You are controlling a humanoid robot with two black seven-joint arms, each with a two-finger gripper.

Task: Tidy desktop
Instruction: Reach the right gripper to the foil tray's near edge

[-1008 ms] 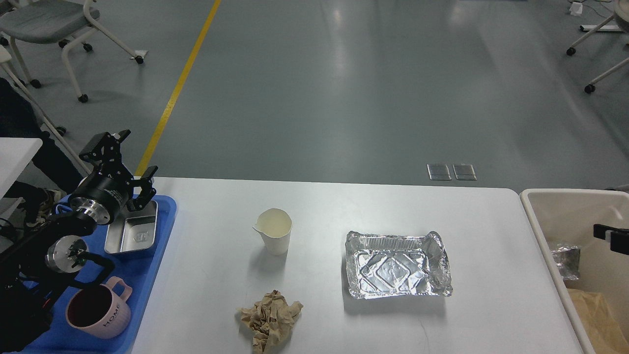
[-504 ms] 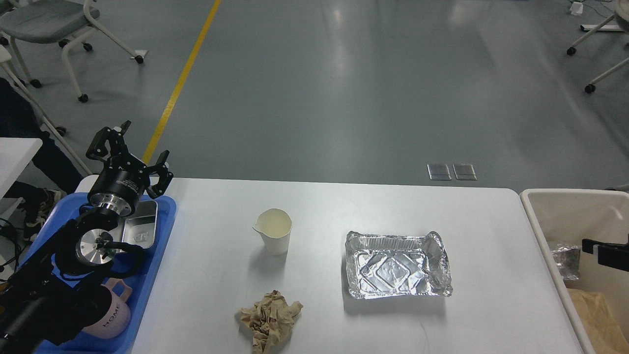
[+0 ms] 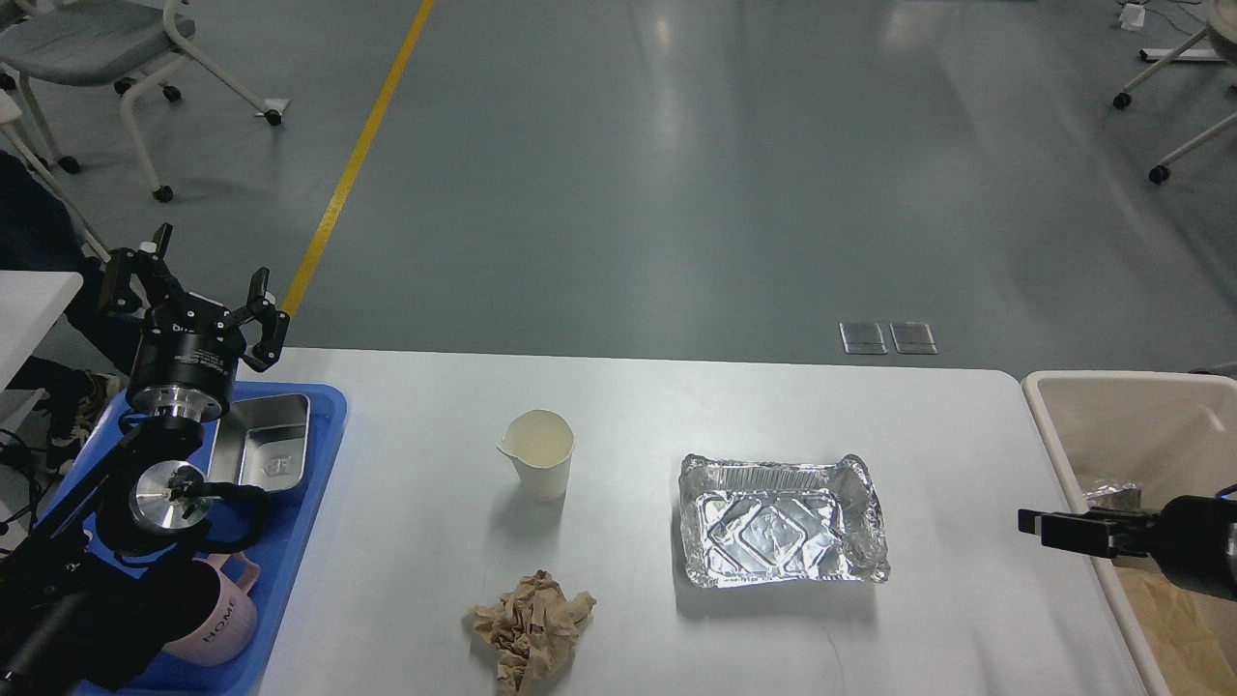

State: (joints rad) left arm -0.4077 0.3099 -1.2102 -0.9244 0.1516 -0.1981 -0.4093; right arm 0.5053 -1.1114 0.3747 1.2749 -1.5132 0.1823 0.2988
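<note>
You are looking down on the desktop (image 3: 676, 425), a large, smooth, white rectangular surface with rounded corners that fills the lower half of the view.

Near its middle stands a small white paper cup (image 3: 539, 466), upright. To the right of the cup lies a crumpled silver foil tray (image 3: 781, 523), empty. Near the front edge, below the cup, sits a crumpled ball of brown paper (image 3: 530, 626).

At the left edge lies a blue plastic tray (image 3: 319, 464) holding a rectangular steel dish (image 3: 264, 454) and a pink mug (image 3: 215, 619). Just off the right edge stands a beige plastic bin (image 3: 1063, 425) with foil and brown paper scraps inside.

Your left end effector (image 3: 193, 290) has lifted up and away from the steel dish over the past second and now hangs above the far left corner, fingers spread wide and holding nothing. Your right end effector (image 3: 1039, 527) has come in from the bin side and now reaches over the right edge towards the foil tray; it is seen edge-on, so you cannot tell how far apart its fingers are.

This suggests the steel dish is already put away and the foil tray is next for the bin. The cup and paper ball are not yet cleared.
</note>
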